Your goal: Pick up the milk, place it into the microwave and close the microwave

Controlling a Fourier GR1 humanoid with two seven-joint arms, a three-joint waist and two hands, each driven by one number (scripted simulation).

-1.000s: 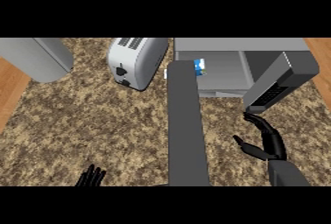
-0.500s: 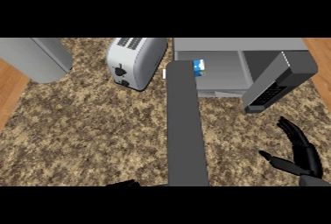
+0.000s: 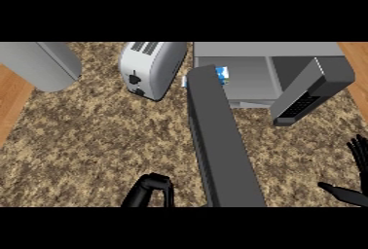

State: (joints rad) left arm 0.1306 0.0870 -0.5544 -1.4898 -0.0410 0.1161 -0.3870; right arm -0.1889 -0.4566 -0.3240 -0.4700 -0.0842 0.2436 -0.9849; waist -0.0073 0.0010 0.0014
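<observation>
The milk (image 3: 223,73), a small blue and white carton, stands inside the grey microwave (image 3: 251,53) at the left of its opening. A long dark grey bar (image 3: 219,146) runs from the lower edge up to the opening and hides part of the carton. The bar is the microwave's door (image 3: 310,92), swung open. My right hand (image 3: 357,158) is at the right edge, below the control panel and apart from it, open with fingers spread and nothing in it. My left hand (image 3: 152,187) shows at the lower edge left of the bar, open and holding nothing.
A white toaster (image 3: 149,68) stands left of the microwave. A large grey block (image 3: 39,63) sits at the upper left. The speckled counter (image 3: 101,141) lies between them, with wooden floor (image 3: 10,107) beyond its left edge.
My right hand has drawn back from the control panel's lower end to the right edge. My left hand has slid right along the lower edge toward the bar. The door's near end has swung to the right; the milk has not moved.
</observation>
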